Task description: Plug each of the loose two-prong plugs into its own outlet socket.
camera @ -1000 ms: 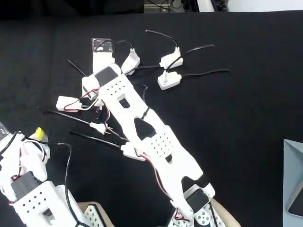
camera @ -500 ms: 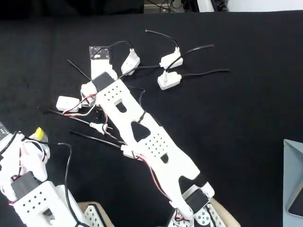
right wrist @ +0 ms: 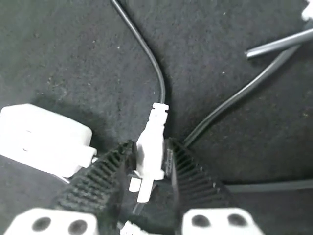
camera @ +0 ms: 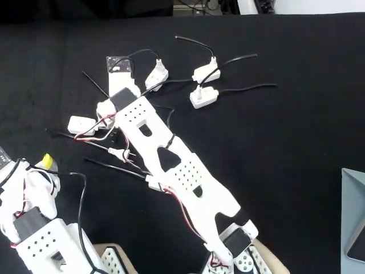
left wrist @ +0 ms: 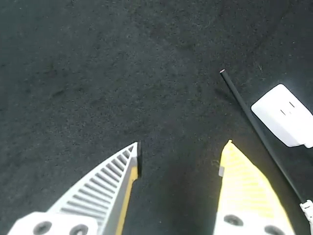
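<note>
My right gripper (right wrist: 148, 150) is shut on a small white two-prong plug (right wrist: 152, 133), whose black cord (right wrist: 146, 54) curves away over the black cloth. A white outlet block (right wrist: 43, 139) lies right beside the fingers. From above, that gripper (camera: 118, 65) sits at the far left of the group of outlets (camera: 203, 96). Another loose plug (camera: 118, 153) lies beside the arm. My left gripper (left wrist: 178, 152) stands open over bare cloth, with a white outlet (left wrist: 282, 115) and a black cord (left wrist: 254, 129) just past its yellow finger (left wrist: 244, 191).
Several white outlet blocks with short black cords are scattered at the far middle of the table (camera: 296, 148), among them one (camera: 79, 124) to the left of the right arm and one (camera: 157, 74) beside the gripper. A grey object (camera: 355, 217) sits at the right edge.
The right arm has drawn back slightly, closing its fingers on the plug. The left arm has stayed still.
</note>
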Controlling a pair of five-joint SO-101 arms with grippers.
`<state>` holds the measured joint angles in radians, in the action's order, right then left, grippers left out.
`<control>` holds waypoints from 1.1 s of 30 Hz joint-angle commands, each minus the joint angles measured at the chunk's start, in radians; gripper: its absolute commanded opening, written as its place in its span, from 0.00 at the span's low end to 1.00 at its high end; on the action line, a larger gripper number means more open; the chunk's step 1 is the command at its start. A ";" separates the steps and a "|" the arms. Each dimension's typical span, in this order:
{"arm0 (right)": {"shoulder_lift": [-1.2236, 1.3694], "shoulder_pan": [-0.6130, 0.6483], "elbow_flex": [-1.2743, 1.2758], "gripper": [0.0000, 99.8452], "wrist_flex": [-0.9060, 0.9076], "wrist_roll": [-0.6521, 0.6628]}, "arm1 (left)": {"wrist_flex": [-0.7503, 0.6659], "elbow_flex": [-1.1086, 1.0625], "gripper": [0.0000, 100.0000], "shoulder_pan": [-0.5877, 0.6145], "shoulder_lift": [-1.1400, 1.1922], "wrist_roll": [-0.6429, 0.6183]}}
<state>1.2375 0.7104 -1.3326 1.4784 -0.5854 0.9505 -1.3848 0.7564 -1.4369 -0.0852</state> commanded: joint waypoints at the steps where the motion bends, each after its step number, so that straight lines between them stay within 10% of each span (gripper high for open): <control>1: -0.012 -0.003 -0.004 0.08 -0.009 0.011 | -0.017 0.002 0.27 -0.013 -0.009 -0.005; 33: -0.093 -0.201 -0.340 0.01 0.288 0.585 | -0.025 -0.008 0.27 -0.013 -0.009 -0.006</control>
<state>1.2375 0.5432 -1.6180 1.7269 -0.0315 0.9459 -1.4001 0.7549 -1.4369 -0.0852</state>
